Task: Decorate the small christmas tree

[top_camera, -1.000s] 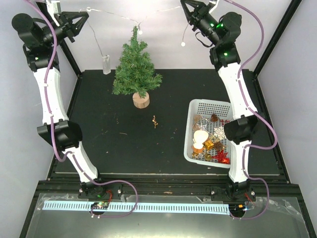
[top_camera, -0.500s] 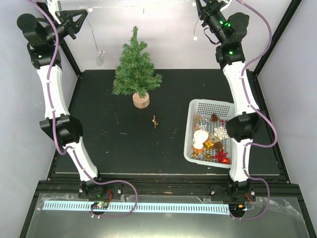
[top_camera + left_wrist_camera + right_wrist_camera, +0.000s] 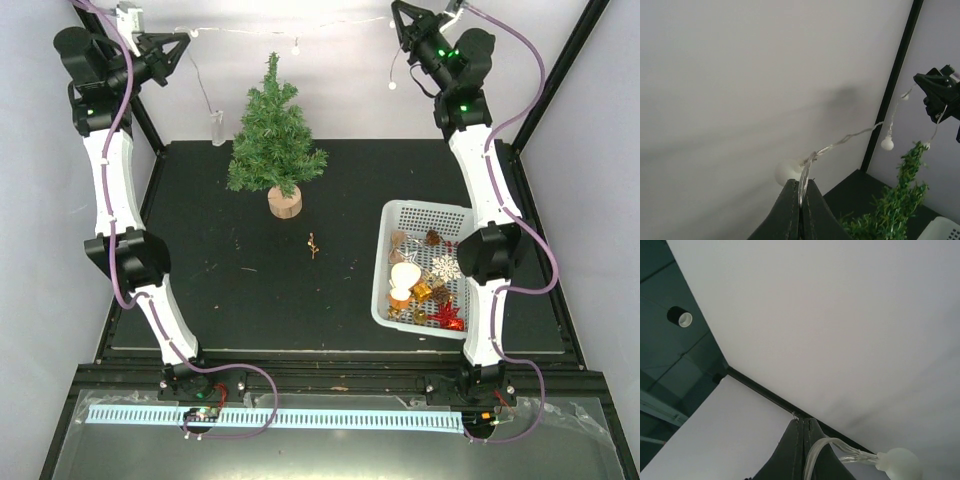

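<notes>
Both left fingers (image 3: 788, 211) and right fingers (image 3: 795, 450) pinch the light string (image 3: 886, 144), faint above the small christmas tree (image 3: 275, 135).

R jaws pinch light wire (image 3: 827, 447); bulb (image 3: 899, 463) adj.

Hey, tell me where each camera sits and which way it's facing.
Top external: above and behind the arms, looking down at the small christmas tree, the basket, the left arm and the right arm.
Left wrist: on the raised left arm, looking sideways past its shut left claw to the treetop and the right claw.
Right wrist: tilted upward at white panels, its own shut claw at the bottom.
Shared: all three show the light string.
</notes>
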Controlling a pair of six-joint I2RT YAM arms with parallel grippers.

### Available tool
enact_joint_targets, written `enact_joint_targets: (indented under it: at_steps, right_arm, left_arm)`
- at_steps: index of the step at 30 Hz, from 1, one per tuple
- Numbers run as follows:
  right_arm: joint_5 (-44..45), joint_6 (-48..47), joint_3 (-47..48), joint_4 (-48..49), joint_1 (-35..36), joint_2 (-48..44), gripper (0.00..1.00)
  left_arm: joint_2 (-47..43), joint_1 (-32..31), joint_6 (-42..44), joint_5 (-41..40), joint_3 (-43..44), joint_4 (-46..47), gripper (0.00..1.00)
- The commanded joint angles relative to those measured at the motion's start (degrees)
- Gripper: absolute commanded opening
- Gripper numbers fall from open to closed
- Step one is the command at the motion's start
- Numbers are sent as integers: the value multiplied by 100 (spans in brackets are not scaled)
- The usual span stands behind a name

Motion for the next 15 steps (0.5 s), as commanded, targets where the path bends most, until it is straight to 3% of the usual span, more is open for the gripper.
enact_joint_targets:
  at_steps: [1,15]
  right_arm:
    - [-20,-240,-58,-68,-30,260,1]
    - [-368,-594,-464,-416,125,442,1]
  left_arm:
    - [29,-16,436,7,64,-689,2]
    - [-296,159,1341,-104,-301,-2091,2]
